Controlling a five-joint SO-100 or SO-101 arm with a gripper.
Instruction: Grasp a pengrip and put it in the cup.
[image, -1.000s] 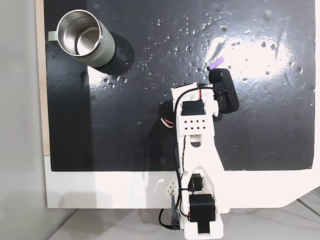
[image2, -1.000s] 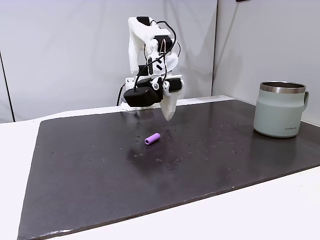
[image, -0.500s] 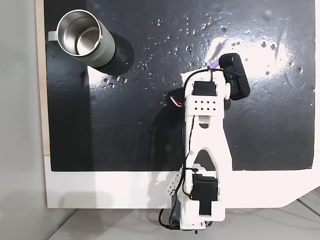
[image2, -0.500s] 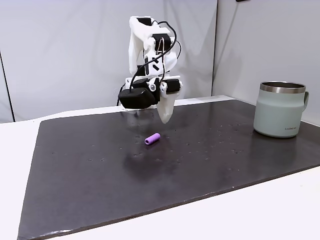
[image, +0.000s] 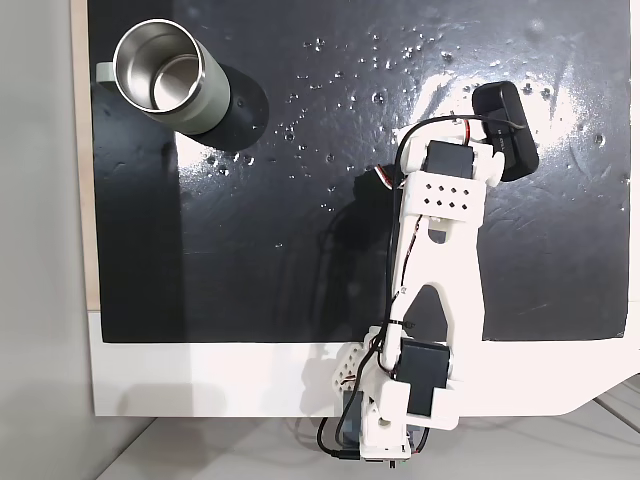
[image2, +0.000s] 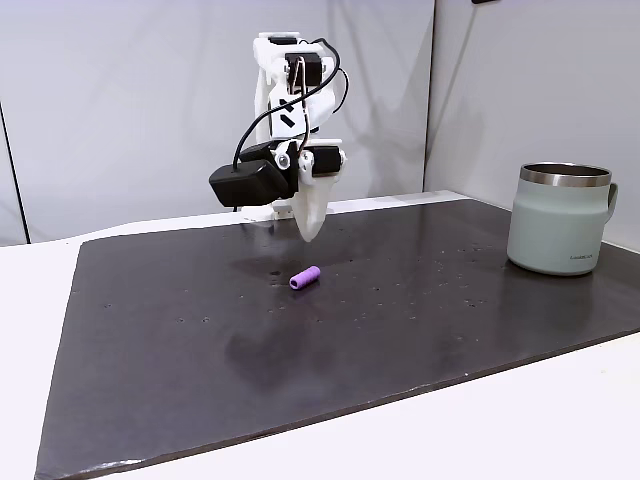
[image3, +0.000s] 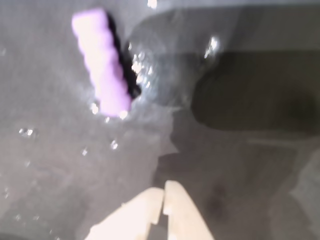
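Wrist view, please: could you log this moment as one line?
gripper: shut, above mat | small light-purple ridged pengrip: lying free | sage-green steel mug: upright, empty

One fixed view looks straight down from high above, taking in the black mat (image: 250, 250), the white tabletop (image: 200, 380) along the bottom edge, the arm's base at bottom centre and the cup (image: 170, 75) at top left. Another fixed view stands low at the tabletop's far side, facing the arm (image2: 290, 120) head-on, with the cup (image2: 560, 220) at right. Both fixed views share the mat, arm and cup. The wrist view looks down from very close, blurred, with the claw (image3: 164, 197) tips entering at the bottom edge and the pengrip (image3: 101, 62) large at upper left.
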